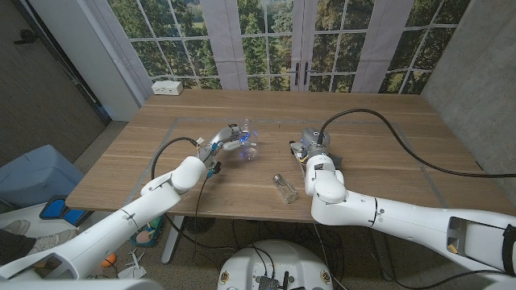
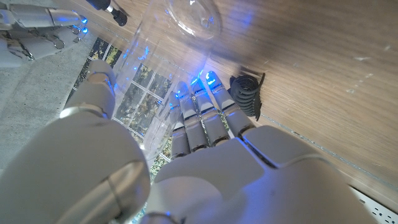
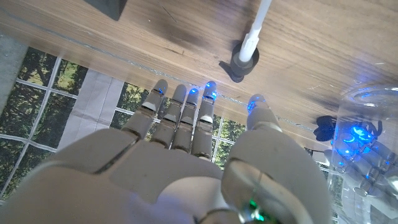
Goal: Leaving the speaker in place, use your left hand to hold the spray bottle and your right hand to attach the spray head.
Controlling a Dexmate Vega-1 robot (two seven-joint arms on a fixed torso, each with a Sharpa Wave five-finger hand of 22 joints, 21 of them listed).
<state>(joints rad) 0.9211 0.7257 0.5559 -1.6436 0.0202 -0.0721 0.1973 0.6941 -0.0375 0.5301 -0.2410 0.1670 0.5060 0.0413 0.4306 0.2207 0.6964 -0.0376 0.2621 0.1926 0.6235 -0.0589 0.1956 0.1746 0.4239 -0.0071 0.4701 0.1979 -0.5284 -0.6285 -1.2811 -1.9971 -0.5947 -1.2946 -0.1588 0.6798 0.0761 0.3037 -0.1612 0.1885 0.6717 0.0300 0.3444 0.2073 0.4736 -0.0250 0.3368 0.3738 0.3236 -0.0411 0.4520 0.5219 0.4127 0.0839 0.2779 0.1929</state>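
Left hand (image 1: 219,147) fingers around clear spray bottle (image 1: 239,141); right hand (image 1: 309,150) fingers spread, empty, speaker unclear.

The clear bottle (image 2: 163,74) runs off the frame's edge at the left wrist, its lower part hidden behind the left robot hand (image 2: 205,162).

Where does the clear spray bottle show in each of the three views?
Head view: the spray bottle is left of the table's centre, gripped by the left hand.
Left wrist view: it sits between that hand's thumb and fingers, reaching away over the wood.
Right wrist view: its clear, blue-lit body is beside the right hand.
Shared landmark: the wooden table.
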